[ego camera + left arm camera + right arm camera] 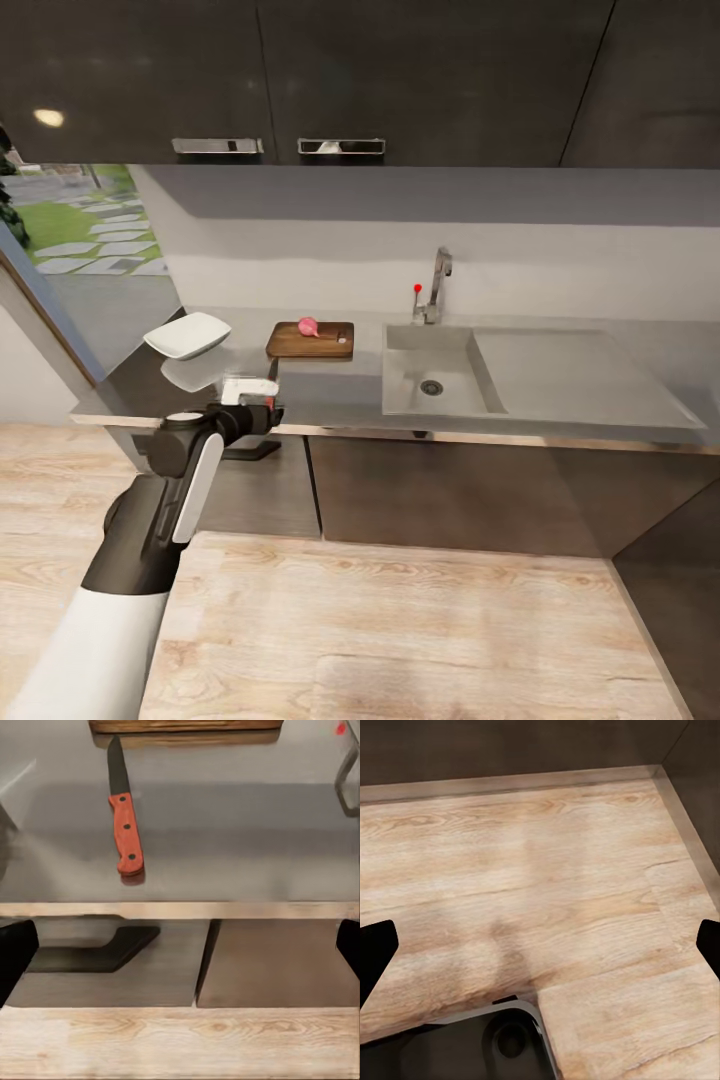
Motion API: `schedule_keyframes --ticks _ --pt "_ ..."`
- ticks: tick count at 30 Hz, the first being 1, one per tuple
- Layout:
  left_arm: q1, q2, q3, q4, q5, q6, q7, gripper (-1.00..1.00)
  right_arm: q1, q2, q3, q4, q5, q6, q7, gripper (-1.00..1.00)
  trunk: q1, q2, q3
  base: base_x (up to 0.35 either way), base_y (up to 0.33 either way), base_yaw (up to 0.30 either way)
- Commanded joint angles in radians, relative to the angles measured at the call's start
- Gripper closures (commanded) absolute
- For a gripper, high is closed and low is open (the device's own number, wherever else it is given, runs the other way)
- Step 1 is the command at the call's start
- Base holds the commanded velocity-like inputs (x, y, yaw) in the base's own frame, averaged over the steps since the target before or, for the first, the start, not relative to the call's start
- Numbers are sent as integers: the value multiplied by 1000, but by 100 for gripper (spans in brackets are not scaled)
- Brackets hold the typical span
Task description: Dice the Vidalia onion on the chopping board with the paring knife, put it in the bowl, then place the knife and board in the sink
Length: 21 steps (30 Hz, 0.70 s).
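Desk (560, 395) carries chopping board (310, 342) toward its back edge with Vidalia onion (308, 326) on top; paring knife (122, 817), light, rigid, slick-bladed, lies near front edge—take the red handle; left end effector (180, 945) spread open, empty.

White left arm (150, 530), black joints, white panel.

I am finding no text, label, brand, number or sign that can be read in any of my views.
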Motion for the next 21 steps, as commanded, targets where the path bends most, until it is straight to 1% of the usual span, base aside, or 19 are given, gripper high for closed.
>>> schedule_keyframes --ticks 1,2,6,12,14,15,16,17,20,21 --pt "5 2 -1 -1 11 3 10 -100 0 1 -4 -2 8 0 -3 -100 1 -2 -2 0 0 0" --pt "25 9 -1 -1 11 -13 9 -100 0 1 -4 -3 8 0 -3 -100 1 -2 -2 0 0 0" --pt "58 19 -1 -1 11 -90 8 -100 0 1 -4 -4 8 1 -3 -100 1 -2 -2 0 0 0" --pt "111 41 -3 -1 11 -152 6 -100 0 1 -4 -7 8 3 -3 -100 1 -2 -2 0 0 0" --pt "130 55 -3 -1 11 -202 5 -100 0 0 -4 -8 8 3 -3 -100 1 -2 -2 0 0 0" --pt "135 59 -5 -1 11 -217 5 -100 0 0 -4 -8 8 3 -3 -100 1 -2 -2 0 0 0" --pt "151 69 -15 -1 11 -257 4 -100 0 0 -4 -9 8 5 -3 -100 1 -2 -2 0 0 0" --pt "164 84 -35 -2 11 -287 1 -100 0 0 -4 -10 8 9 -3 -100 1 -2 -2 0 0 0" --pt "181 144 -105 -3 11 -351 -1 -100 0 0 -4 -12 7 30 -3 -100 1 -2 -2 0 0 0" --pt "182 154 -115 -3 13 -364 -1 -100 0 0 -4 -12 7 32 -3 -100 1 -2 -2 0 0 0"
